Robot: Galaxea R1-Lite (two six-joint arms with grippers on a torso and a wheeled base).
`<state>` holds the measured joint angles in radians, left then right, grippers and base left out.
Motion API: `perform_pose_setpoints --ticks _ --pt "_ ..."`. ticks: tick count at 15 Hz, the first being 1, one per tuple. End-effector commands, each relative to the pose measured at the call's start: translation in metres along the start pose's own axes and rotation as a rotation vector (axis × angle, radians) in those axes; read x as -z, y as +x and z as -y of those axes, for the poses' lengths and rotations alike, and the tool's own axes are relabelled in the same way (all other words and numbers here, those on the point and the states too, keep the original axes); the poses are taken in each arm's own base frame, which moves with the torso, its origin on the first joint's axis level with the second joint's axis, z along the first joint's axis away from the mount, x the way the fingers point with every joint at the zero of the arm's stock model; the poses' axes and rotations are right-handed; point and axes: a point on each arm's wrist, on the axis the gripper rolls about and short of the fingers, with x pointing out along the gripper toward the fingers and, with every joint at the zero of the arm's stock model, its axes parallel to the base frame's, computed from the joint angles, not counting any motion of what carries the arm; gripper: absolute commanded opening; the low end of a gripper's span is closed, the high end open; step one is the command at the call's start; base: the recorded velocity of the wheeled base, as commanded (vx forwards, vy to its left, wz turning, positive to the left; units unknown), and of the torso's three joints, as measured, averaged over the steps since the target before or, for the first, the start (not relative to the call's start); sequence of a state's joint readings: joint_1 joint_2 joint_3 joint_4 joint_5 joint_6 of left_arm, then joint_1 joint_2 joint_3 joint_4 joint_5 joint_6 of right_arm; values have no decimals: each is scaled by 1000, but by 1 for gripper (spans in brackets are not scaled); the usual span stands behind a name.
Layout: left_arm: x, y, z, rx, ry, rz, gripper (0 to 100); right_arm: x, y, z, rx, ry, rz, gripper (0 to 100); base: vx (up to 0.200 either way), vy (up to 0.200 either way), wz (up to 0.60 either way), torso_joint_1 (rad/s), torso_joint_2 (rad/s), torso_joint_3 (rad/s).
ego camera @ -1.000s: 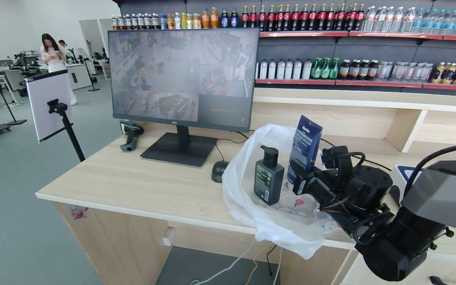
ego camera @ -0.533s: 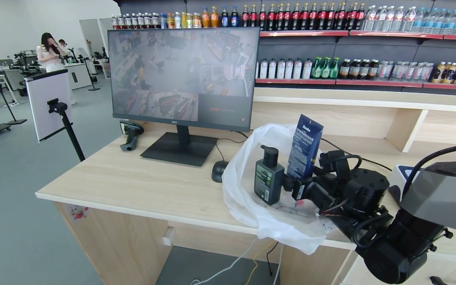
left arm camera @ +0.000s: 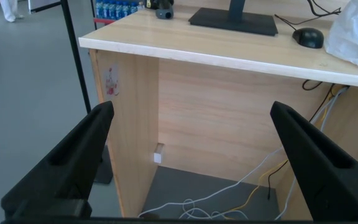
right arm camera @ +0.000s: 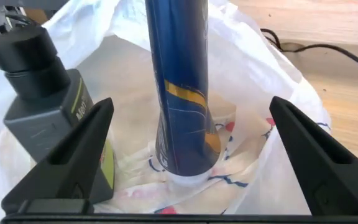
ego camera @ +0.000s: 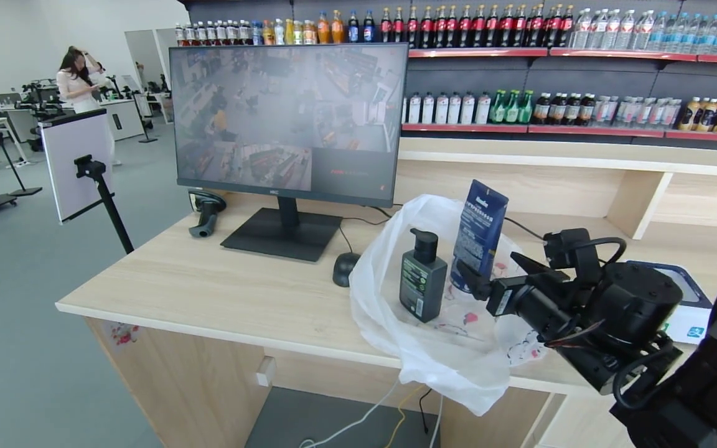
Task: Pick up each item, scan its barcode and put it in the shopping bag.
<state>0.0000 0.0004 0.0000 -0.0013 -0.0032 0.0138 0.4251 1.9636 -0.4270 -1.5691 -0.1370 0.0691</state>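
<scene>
A blue tube (ego camera: 478,233) (right arm camera: 182,93) stands upright in the white shopping bag (ego camera: 408,348) (right arm camera: 278,81) on the counter. Next to it in the bag stands a dark grey pump bottle (ego camera: 422,277) (right arm camera: 48,118). My right gripper (ego camera: 489,272) (right arm camera: 191,109) is open just right of the tube's base, a little apart from it and holding nothing. My left gripper (left arm camera: 191,109) is open and empty, low beside the counter's front panel (left arm camera: 229,118).
On the counter (ego camera: 209,286) are a monitor (ego camera: 287,124), a handheld barcode scanner (ego camera: 206,211) (left arm camera: 162,11), a black mouse (ego camera: 344,267) (left arm camera: 307,37) and a white-and-blue box (ego camera: 685,311) at the right. Cables hang below the counter. Drink shelves line the back wall.
My right gripper has drawn back to the right, away from the blue tube, which stays standing in the bag. The white-and-blue box has come into sight behind the arm.
</scene>
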Motion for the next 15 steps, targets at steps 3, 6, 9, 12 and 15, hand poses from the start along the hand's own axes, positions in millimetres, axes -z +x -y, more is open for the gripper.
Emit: perform_pose_setpoints --ticks 3,6,9,12,15 --pt "0 0 0 0 0 1 100 -40 -57 6 0 11 91 100 0 0 0 0 0 0" --pt "0 0 0 0 0 1 100 -47 -115 13 -3 11 106 100 0 0 0 0 0 0" --pt "0 0 0 0 0 1 100 -60 -159 18 -11 14 164 100 0 0 0 0 0 0" --pt "0 0 0 0 0 1 100 -50 -200 25 1 11 7 100 0 0 0 0 0 0" --pt "0 0 0 0 0 1 100 -18 -264 33 -70 -74 -163 100 0 0 0 0 0 0"
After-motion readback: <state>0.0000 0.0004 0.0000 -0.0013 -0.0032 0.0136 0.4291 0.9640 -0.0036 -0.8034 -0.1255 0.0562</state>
